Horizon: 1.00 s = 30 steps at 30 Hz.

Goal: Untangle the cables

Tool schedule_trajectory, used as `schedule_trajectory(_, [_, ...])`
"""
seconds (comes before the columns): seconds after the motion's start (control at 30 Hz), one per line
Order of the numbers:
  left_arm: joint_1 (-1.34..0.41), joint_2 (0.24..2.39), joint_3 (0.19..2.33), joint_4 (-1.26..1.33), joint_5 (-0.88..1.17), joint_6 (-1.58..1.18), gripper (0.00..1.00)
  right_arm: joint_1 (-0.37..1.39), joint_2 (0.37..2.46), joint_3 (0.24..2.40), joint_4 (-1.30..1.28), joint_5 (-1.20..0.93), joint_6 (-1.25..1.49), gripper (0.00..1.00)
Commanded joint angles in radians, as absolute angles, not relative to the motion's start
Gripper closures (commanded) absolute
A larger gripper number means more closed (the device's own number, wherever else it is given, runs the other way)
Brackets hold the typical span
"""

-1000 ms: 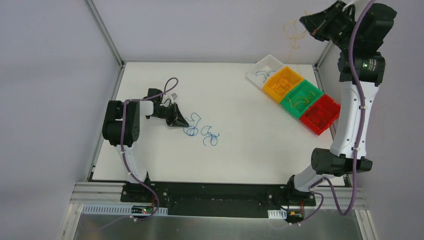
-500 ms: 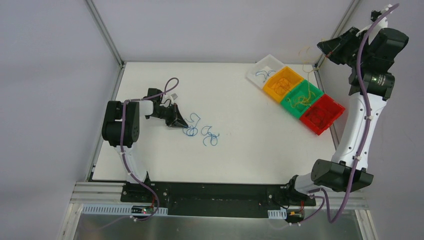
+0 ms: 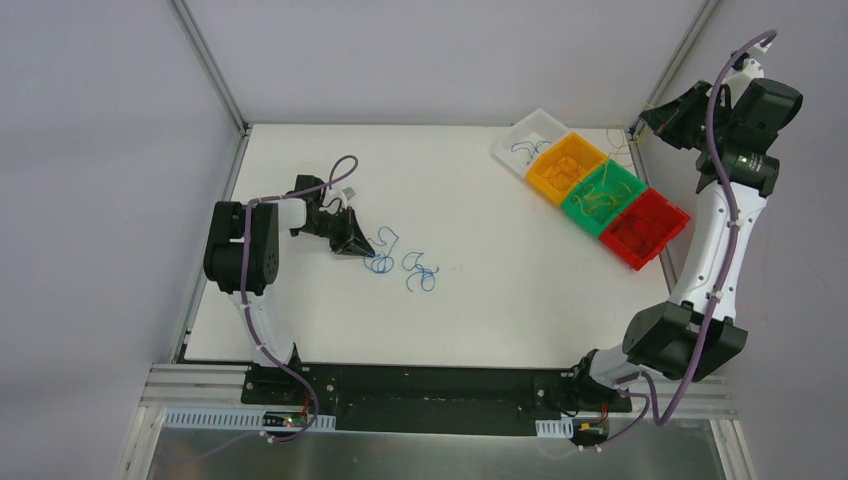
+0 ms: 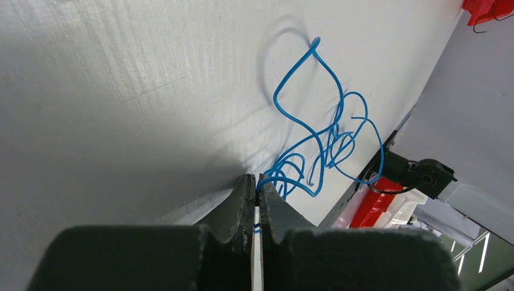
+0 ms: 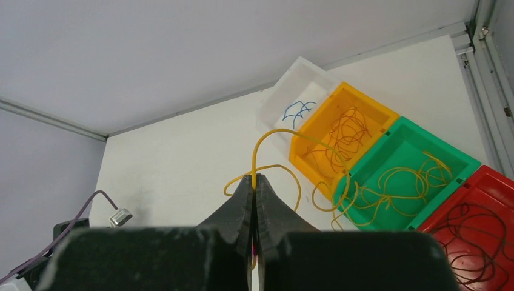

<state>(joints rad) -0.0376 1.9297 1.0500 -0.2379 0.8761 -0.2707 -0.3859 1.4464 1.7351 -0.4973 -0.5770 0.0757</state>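
A bunch of blue cables (image 3: pixel 405 265) lies on the white table left of centre; it also shows in the left wrist view (image 4: pixel 315 145). My left gripper (image 3: pixel 362 247) is low on the table at the bunch's left end, shut on a blue cable (image 4: pixel 273 180). My right gripper (image 3: pixel 650 118) is raised at the back right, above the bins, shut on a yellow cable (image 5: pixel 276 154). That cable hangs in loops down into the green bin (image 5: pixel 403 182).
Four bins stand in a diagonal row at the back right: a clear one (image 3: pixel 527 135) with a blue cable, an orange one (image 3: pixel 566 166) with orange cables, a green one (image 3: pixel 602 197) with yellow cables, a red one (image 3: pixel 640 229) with dark cables. Frame posts stand at the back corners.
My right gripper has swung right and down from high behind the bins, bringing the yellow cable over the green bin. My left gripper has stayed at the blue bunch.
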Motion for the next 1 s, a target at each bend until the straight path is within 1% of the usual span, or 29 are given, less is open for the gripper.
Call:
schedule_trajectory(0.0, [-0.033, 1.948, 1.08, -0.285, 0.835, -0.226, 1.0, -0.42, 1.499, 1.725, -0.419, -0.586, 0.008, 1.0])
schedule_trajectory(0.2, [-0.033, 1.959, 1.089, -0.291, 0.845, -0.226, 1.0, -0.433, 1.611, 1.692, -0.415, -0.538, -0.152, 1.0])
schedule_trajectory(0.4, [-0.032, 1.977, 1.101, -0.311, 0.855, -0.215, 1.0, -0.421, 1.792, 1.698, -0.461, -0.503, -0.322, 1.0])
schedule_trajectory(0.67, [-0.033, 1.985, 1.109, -0.325, 0.857, -0.206, 1.0, -0.375, 1.945, 1.705, -0.531, -0.433, -0.462, 1.0])
schedule_trajectory(0.7, [-0.033, 1.983, 1.112, -0.328, 0.858, -0.203, 1.0, -0.366, 1.953, 1.712, -0.558, -0.424, -0.474, 0.94])
schedule_trajectory(0.73, [-0.035, 1.981, 1.113, -0.334, 0.86, -0.199, 1.0, -0.359, 1.956, 1.72, -0.567, -0.417, -0.478, 0.83])
schedule_trajectory(0.77, [-0.037, 1.976, 1.113, -0.341, 0.861, -0.192, 1.0, -0.356, 1.955, 1.73, -0.578, -0.411, -0.474, 0.76])
schedule_trajectory(0.87, [-0.054, 1.956, 1.106, -0.367, 0.863, -0.169, 1.0, -0.356, 1.926, 1.763, -0.61, -0.402, -0.448, 0.45])
schedule_trajectory(0.9, [-0.06, 1.952, 1.1, -0.373, 0.869, -0.171, 1.0, -0.356, 1.904, 1.776, -0.63, -0.406, -0.443, 0.38])
schedule_trajectory(0.97, [-0.076, 1.944, 1.088, -0.376, 0.894, -0.191, 1.0, -0.354, 1.855, 1.792, -0.669, -0.432, -0.421, 0.29])
